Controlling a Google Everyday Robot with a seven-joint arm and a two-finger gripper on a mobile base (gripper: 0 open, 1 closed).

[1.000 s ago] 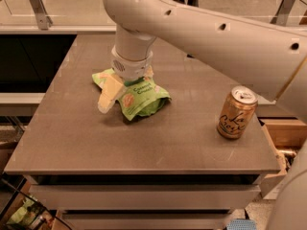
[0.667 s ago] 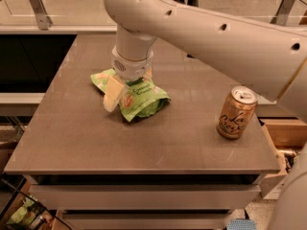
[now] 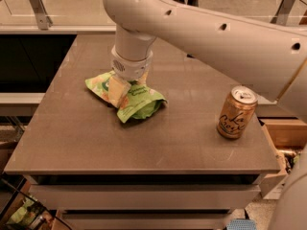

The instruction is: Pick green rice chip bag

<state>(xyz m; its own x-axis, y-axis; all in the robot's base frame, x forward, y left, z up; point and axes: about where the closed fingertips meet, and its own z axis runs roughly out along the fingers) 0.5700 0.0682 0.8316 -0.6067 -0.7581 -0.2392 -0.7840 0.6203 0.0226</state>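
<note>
The green rice chip bag (image 3: 142, 104) lies crumpled on the brown table (image 3: 96, 138), left of centre. It is light green with a dark-green logo and orange chip pictures. My gripper (image 3: 125, 95) comes straight down onto the bag from the white arm above. One cream finger (image 3: 117, 90) presses against the bag's left part, and the other finger is hidden behind the wrist. The gripper is closing on the bag, which still rests on the table top.
A gold drink can (image 3: 236, 112) stands upright at the right side of the table, well apart from the bag. A glass railing runs along the back. A cardboard box (image 3: 285, 131) sits beyond the table's right edge.
The visible finger has moved right, in against the bag, and the bag has bunched up slightly. The can has not moved.
</note>
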